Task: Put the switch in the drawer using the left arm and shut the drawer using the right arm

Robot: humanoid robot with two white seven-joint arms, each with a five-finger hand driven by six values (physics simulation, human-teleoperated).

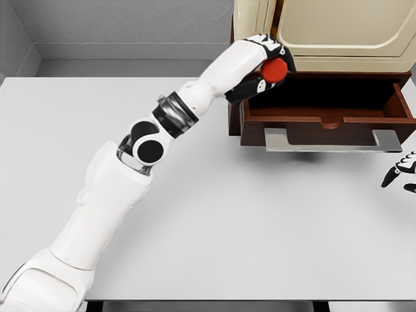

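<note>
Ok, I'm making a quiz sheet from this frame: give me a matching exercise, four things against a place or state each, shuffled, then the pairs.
Things:
1. left hand
2. switch
3. drawer
4. right hand

Place or state:
A. pulled open, dark inside
B. at the picture's right edge, low over the table
C. red, gripped in fingers
D. raised over the drawer's left end, shut on something

Pairs: 1-D, 2-C, 3-A, 4-B
</note>
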